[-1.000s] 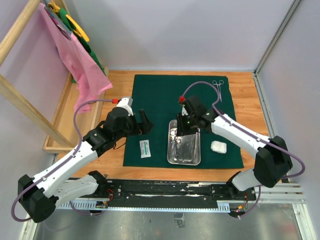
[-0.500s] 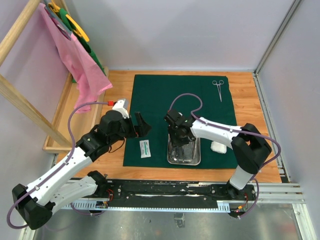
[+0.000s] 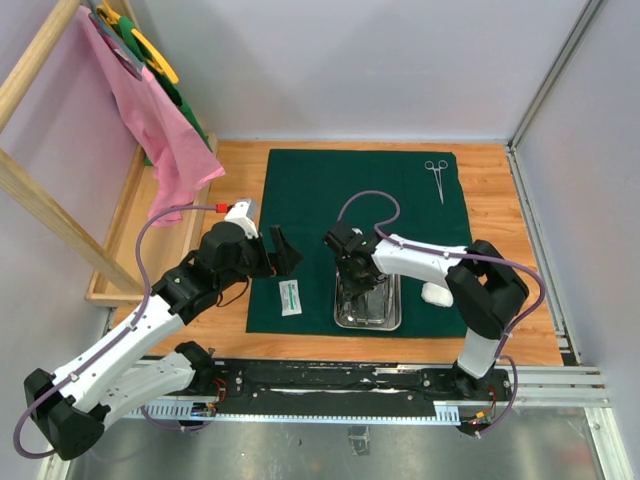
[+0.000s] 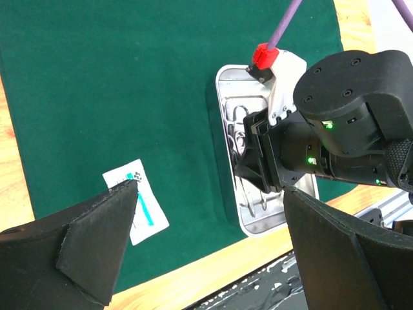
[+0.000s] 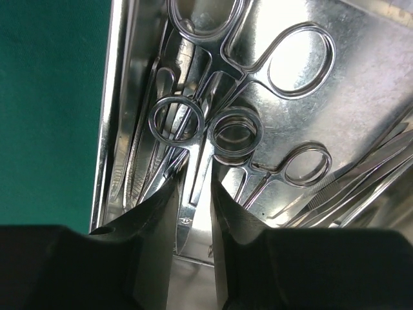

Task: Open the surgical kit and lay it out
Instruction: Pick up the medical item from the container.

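Left wrist: left hand wide, empty; right hand narrow astride clamp, grip unclear.

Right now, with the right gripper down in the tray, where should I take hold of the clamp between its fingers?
Grip the clamp on its paired shanks just below the rings, coming straight down with one finger of the right gripper on each side. It lies flat in the tray, its rings overlap neighbouring instruments, and the shanks look like the slimmest free part.
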